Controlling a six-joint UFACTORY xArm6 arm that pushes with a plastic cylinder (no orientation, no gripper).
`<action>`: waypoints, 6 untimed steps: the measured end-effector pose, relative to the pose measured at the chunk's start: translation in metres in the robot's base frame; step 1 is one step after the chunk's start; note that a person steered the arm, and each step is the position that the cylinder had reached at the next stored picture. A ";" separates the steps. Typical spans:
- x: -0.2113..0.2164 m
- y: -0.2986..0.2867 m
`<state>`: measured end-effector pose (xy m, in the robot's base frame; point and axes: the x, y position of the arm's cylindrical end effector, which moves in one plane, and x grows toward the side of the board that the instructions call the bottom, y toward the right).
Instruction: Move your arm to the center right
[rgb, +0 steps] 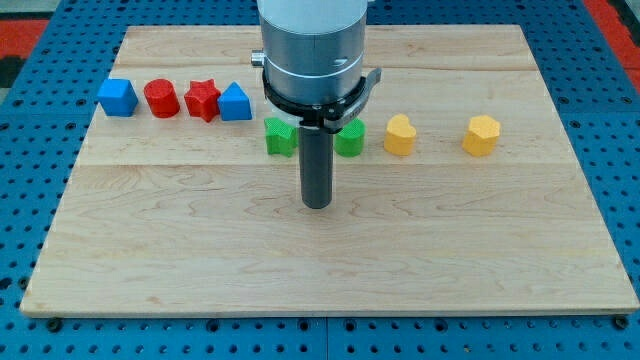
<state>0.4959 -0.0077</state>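
Note:
My tip (317, 205) rests on the wooden board (200, 260) near its centre, just below the two green blocks. A green block (280, 137) is up and left of the tip, and another green block (349, 140) is up and right, partly hidden by the arm. A yellow heart-like block (400, 135) and a yellow hexagonal block (481, 135) lie to the right in the same row. At the view's upper left stand a blue cube (117, 97), a red cylinder (160, 99), a red star (202, 100) and a blue block (235, 102).
The board lies on a blue perforated table (610, 120). The arm's grey body (312, 50) covers the board's top centre.

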 end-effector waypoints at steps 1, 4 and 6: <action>0.000 0.002; 0.000 0.020; -0.066 0.237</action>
